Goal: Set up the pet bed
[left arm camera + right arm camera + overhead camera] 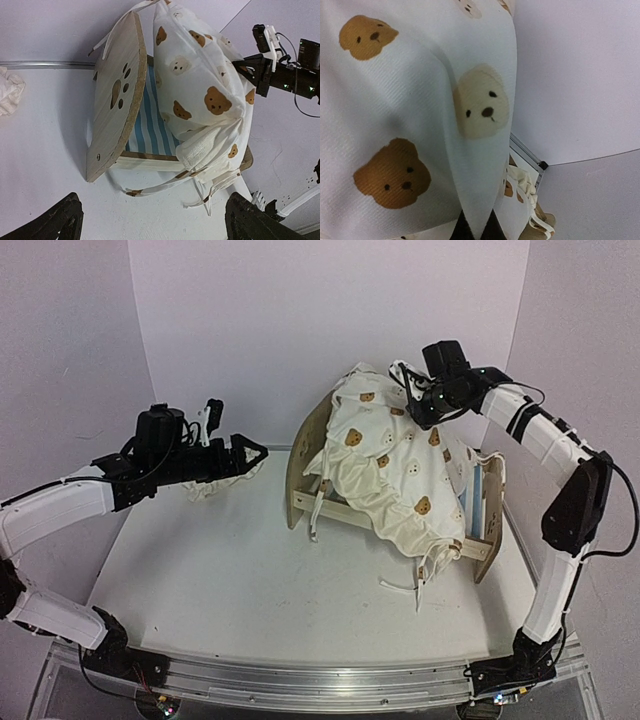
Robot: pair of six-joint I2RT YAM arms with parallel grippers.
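The right pincer (414,405) pinches the bear cushion (390,460) tight above the pet bed (303,455), and the left pincer (240,432) hangs wide open to the left of the bed.

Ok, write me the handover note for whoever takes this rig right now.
Left gripper: open, empty, above the table, left of the pet bed.
Right gripper: shut on the far edge of the bear-print cushion, holding it up.
Bed: upright, striped base partly showing.
Done: cushion is bunched over the bed.
Left: lay it flat inside; ties hang loose; crumpled white cloth lies near the left arm.
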